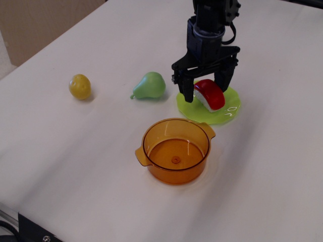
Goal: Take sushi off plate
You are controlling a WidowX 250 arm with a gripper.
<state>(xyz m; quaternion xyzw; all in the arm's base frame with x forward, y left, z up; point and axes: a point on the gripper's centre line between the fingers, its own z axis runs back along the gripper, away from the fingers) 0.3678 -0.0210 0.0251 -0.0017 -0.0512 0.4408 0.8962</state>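
The sushi [211, 95], a red-topped block with a white base, lies tilted on the lime-green plate [227, 112] right of centre. My black gripper [206, 88] is open and low over the plate, its two fingers straddling the sushi's upper end, one finger [186, 91] at the plate's left rim and the other behind the sushi on the right. I cannot tell whether the fingers touch the sushi. The gripper hides the plate's far rim.
A green pear [150, 85] lies just left of the plate. A yellow lemon [80, 86] lies further left. An orange see-through pot [175, 150] stands in front of the plate. The white table [75, 161] spreads all around; a tan wall corner is at top left.
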